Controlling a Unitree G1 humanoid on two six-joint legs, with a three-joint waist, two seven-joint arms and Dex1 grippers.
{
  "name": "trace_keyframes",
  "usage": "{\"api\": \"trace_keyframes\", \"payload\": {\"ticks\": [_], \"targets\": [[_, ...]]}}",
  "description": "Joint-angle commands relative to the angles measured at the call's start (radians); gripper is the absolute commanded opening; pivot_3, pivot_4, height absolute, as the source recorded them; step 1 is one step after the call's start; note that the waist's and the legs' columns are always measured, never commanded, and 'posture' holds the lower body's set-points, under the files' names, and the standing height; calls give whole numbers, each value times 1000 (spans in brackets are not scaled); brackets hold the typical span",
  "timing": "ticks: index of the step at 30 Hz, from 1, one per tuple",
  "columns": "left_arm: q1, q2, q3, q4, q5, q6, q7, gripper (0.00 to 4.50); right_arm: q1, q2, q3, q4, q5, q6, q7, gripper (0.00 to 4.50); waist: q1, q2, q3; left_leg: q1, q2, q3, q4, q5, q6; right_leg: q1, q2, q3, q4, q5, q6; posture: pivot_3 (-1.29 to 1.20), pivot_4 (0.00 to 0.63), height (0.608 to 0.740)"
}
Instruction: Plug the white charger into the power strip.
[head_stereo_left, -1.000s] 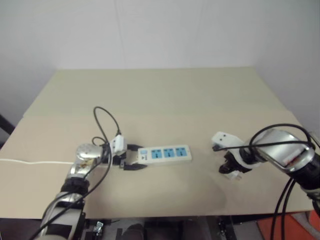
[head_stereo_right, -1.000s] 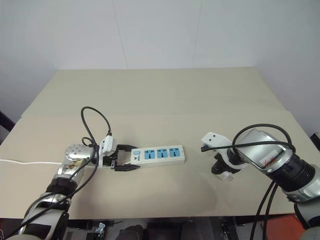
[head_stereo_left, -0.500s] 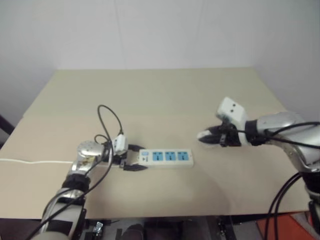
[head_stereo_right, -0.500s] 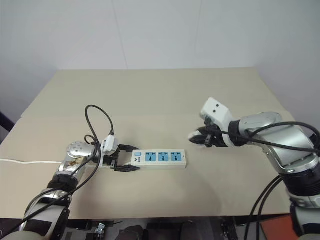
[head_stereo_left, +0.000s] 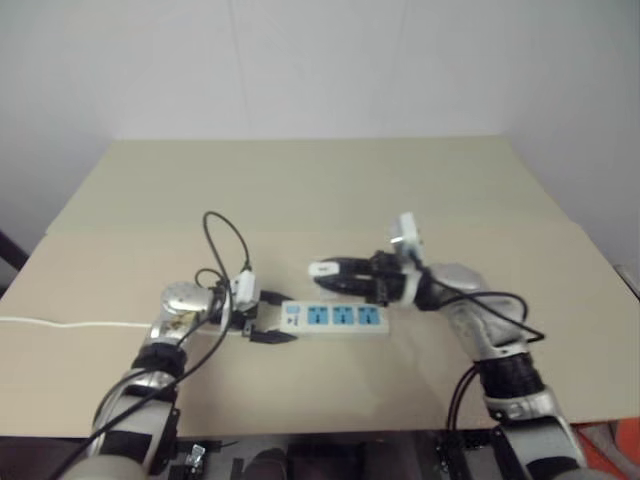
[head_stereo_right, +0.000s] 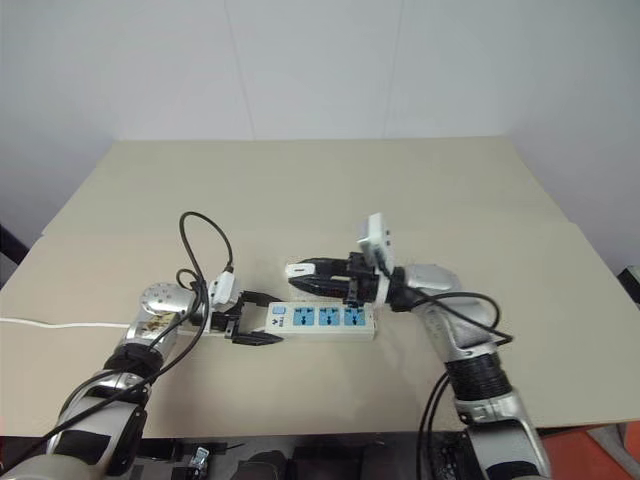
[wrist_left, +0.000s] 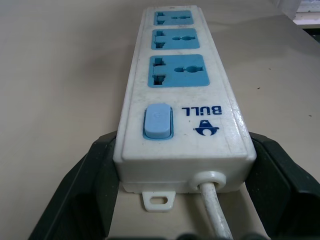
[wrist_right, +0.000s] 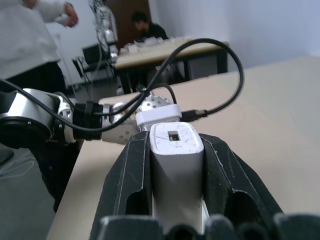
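Note:
The power strip (head_stereo_left: 340, 317), a white bar with three blue socket faces, lies flat on the table near its front middle. My left gripper (head_stereo_left: 266, 323) is shut on the strip's switch end, one black finger on each side, as the left wrist view shows around the strip (wrist_left: 182, 95). My right gripper (head_stereo_left: 338, 271) hangs just above the strip and points level toward my left. It is shut on the white charger (head_stereo_left: 319, 268), which sticks out past the fingertips. In the right wrist view the charger (wrist_right: 176, 150) sits squeezed between both fingers. Its prongs are hidden.
The strip's thin white cord (head_stereo_left: 60, 323) runs off the left edge of the tan table (head_stereo_left: 350, 190). A black cable (head_stereo_left: 225, 240) loops above my left wrist. Behind my left arm, the right wrist view shows a person (wrist_right: 30, 45) and desks.
My right gripper has swung up and to the left from the table's right side with the charger, turning from pointing down to level. It now hangs over the strip. The left gripper kept still.

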Motion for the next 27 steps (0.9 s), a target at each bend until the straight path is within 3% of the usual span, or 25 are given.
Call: {"api": "trace_keyframes", "payload": {"ticks": [1,9,27], "targets": [[-18,-6,-7,1,-1,-18,-2,3267,-15,50,-13,88,-5,-104,38,1110,0,0,0,0,0,0,0,0,0,0,0,0,0,0,0,0,150,740],[-26,-14,-5,8,-7,-14,-6,3267,-18,109,2,259,-70,-239,89,1110,-2,1,0,0,0,0,0,0,0,-1,1,0,1,0,0,0,150,740],[-32,-16,-2,16,-11,-16,-10,3267,-62,127,-36,441,-121,-298,102,1110,-5,1,0,0,0,0,0,0,0,-5,1,3,7,0,0,0,150,740]]}}
